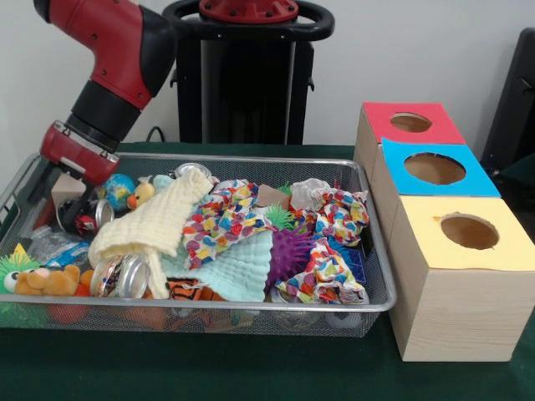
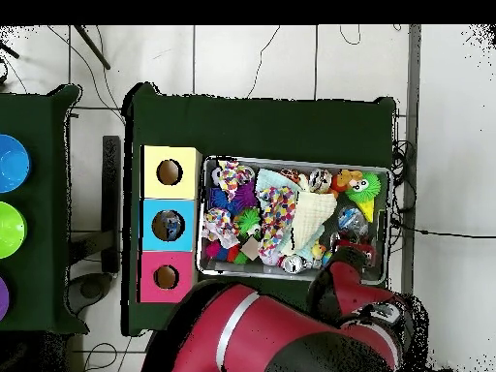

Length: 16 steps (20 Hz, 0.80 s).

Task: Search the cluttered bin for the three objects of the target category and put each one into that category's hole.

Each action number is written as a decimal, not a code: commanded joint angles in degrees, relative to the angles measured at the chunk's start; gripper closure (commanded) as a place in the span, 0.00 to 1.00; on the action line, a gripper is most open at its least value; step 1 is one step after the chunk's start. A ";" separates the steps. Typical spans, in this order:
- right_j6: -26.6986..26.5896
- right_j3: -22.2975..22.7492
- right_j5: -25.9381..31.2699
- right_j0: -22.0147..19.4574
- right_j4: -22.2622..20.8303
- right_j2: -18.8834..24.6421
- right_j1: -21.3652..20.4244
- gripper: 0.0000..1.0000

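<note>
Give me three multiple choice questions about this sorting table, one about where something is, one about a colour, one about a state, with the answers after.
1. Where does the blue-topped box stand among the three boxes?
A. At one end
B. In the middle
C. Inside the wire bin

2. What colour is the top of the box nearest the front camera?
A. Green
B. Red
C. Yellow

3. Where is the arm's gripper right now?
A. Down at one end of the wire bin
B. Above the boxes
C. Drawn back off the table

Answers: B, blue sits between the red-topped box and the yellow one; C, the nearest top is yellow; A, the arm reaches down into the bin's end far from the boxes.
</note>
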 commanded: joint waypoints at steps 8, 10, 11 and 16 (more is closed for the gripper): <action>7.93 -9.51 -2.11 -1.62 -3.27 12.22 3.66 0.00; 7.97 -9.78 -2.18 -1.68 -3.41 12.59 3.74 0.00; 8.03 -9.87 -2.27 -1.74 -3.51 12.77 3.83 0.00; 8.09 -10.57 -1.83 -1.79 -3.70 13.28 3.86 0.00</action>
